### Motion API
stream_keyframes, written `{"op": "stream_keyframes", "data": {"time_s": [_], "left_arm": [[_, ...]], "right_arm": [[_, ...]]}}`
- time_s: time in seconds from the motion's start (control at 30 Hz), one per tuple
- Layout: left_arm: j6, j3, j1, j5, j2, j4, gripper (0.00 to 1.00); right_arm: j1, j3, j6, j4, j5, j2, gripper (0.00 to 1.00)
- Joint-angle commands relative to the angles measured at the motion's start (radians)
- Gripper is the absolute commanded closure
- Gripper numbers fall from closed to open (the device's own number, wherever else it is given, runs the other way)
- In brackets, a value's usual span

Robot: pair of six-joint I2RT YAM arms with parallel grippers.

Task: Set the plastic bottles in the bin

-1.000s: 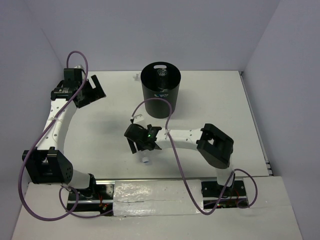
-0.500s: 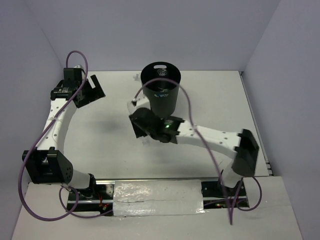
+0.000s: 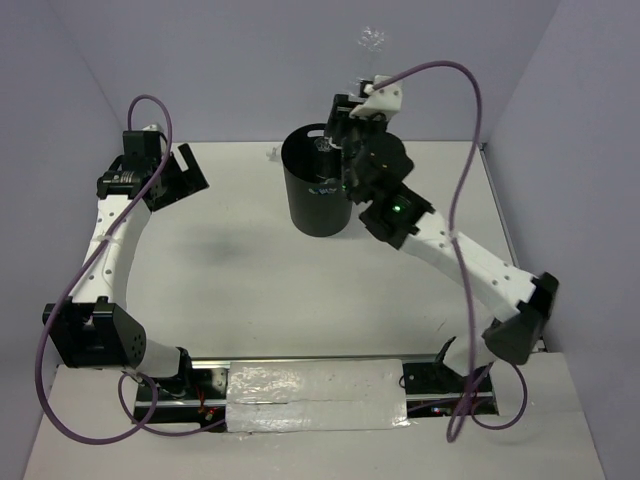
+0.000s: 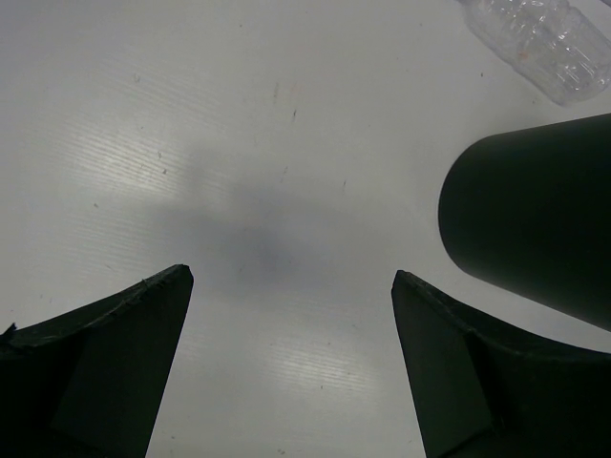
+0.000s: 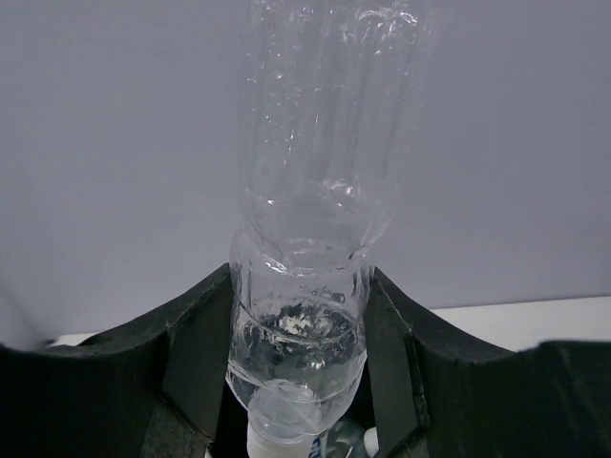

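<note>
My right gripper (image 3: 357, 108) is raised beside the right rim of the black bin (image 3: 320, 200) and is shut on a clear plastic bottle (image 3: 372, 42). In the right wrist view that bottle (image 5: 307, 239) stands with its white cap down, its lower part squeezed between the two black fingers (image 5: 196, 353). Another clear bottle (image 3: 322, 147) lies inside the bin. A third bottle (image 4: 539, 43) lies on the table behind the bin (image 4: 535, 219) in the left wrist view. My left gripper (image 3: 178, 172) hovers open over the far left of the table, holding nothing.
The white table (image 3: 230, 270) is closed in by grey-lilac walls at the back and both sides. A purple cable (image 3: 455, 90) arcs high over the right arm. A taped rail (image 3: 315, 395) runs along the near edge.
The right gripper shut on the bottle near the front centre of the table, then swung up and back with it to the bin's rim. The left arm has barely moved.
</note>
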Motion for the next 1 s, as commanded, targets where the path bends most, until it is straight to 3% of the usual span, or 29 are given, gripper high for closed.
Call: {"op": "stream_keyframes", "data": {"time_s": [0.0, 0.13, 0.4, 0.5, 0.73, 0.97], "left_arm": [[0.011, 0.039, -0.004, -0.004, -0.02, 0.001, 0.01], [0.013, 0.048, -0.004, -0.004, -0.008, -0.005, 0.01], [0.025, 0.06, -0.004, -0.007, 0.012, -0.015, 0.01], [0.023, 0.063, -0.004, -0.001, 0.018, -0.014, 0.01], [0.008, 0.085, -0.004, 0.033, 0.032, -0.005, 0.01], [-0.055, 0.158, -0.017, 0.1, 0.117, 0.032, 0.01]], "right_arm": [[-0.04, -0.024, -0.154, 0.246, 0.054, 0.139, 0.47], [-0.064, 0.009, -0.225, 0.343, 0.069, 0.254, 0.47], [-0.074, 0.023, -0.146, 0.285, 0.032, 0.367, 0.43], [-0.072, 0.005, -0.097, 0.248, 0.025, 0.374, 0.36], [-0.062, -0.06, -0.029, 0.19, 0.002, 0.319, 0.08], [-0.045, -0.086, -0.057, 0.162, 0.011, 0.204, 0.05]]}}
